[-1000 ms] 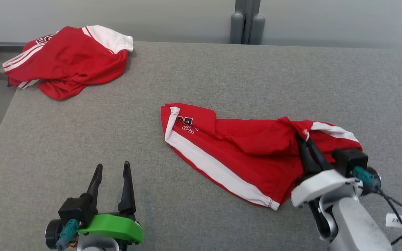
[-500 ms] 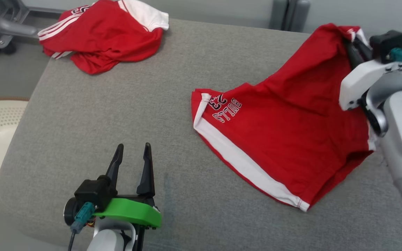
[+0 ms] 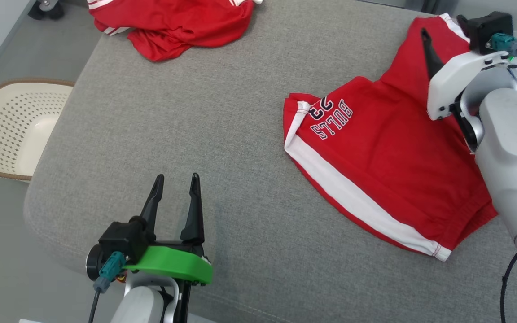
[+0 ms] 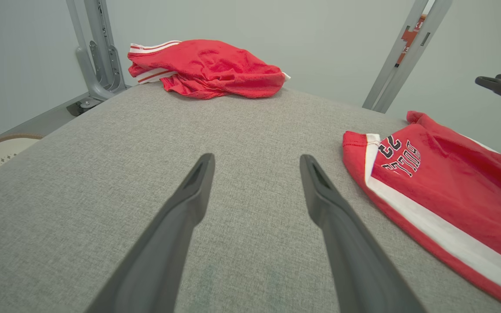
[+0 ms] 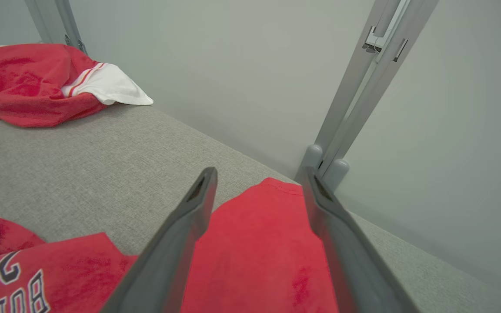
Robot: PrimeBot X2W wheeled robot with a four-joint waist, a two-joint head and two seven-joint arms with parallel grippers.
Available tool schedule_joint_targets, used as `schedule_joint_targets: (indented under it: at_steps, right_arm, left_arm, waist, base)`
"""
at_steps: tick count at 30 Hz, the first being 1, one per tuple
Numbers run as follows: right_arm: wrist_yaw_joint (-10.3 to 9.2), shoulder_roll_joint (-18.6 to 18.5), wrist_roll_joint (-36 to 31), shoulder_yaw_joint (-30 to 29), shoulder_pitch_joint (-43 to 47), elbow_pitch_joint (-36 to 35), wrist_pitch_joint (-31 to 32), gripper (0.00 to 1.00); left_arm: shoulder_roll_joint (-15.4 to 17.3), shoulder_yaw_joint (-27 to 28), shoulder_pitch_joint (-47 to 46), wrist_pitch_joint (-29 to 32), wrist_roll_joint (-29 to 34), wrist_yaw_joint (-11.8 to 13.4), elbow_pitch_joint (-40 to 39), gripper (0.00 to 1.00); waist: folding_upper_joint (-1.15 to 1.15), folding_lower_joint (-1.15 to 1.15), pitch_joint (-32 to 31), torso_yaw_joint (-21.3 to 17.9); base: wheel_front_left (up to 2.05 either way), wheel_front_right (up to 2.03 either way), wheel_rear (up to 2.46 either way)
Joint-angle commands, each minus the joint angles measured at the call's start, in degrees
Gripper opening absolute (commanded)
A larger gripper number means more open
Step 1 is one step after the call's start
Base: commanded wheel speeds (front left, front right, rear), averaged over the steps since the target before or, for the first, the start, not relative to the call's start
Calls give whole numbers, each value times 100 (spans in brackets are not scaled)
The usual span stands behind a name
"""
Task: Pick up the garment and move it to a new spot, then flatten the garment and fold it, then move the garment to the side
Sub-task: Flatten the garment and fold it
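Note:
The garment (image 3: pixel 388 157) is a pair of red shorts with a white side stripe and "BULLS 23" lettering. It lies spread on the grey table (image 3: pixel 195 112), right of centre in the head view. My right gripper (image 5: pixel 257 174) hovers open above the garment's far right corner (image 5: pixel 259 248), nothing between its fingers. One dark finger (image 3: pixel 428 54) shows against the red cloth. My left gripper (image 3: pixel 177 177) stands open near the front left edge, well left of the garment (image 4: pixel 450 191), holding nothing.
A second red and white garment (image 3: pixel 182 20) lies bunched at the table's far left corner. A cream perforated basket (image 3: pixel 11 130) sits on the floor off the left edge. Grey metal posts (image 5: pixel 363 87) rise behind the table's far edge.
My right gripper raised the garment's corner, carried it toward the far right, then opened and let go. The cloth now lies flatter. The head camera has tilted and shifted. The left gripper has stayed put.

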Motion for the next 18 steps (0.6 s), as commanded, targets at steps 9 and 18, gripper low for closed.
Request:
schedule_joint_targets:
  at_steps: [9,18]
  right_arm:
    - [-7,183,989,706,784,-718,-509,100]
    - [-7,282,1166,688,3048,-2895,-531,100]
  left_arm:
    - [12,260,8,-3,267,-32,-63,100]
    - [14,472,241,-3,443,-92,-9,100]
  waist:
    - [0,0,-387,-1076]
    - [0,0,-718,-1727]
  base:
    - [0,0,0]
    - [0,0,0]
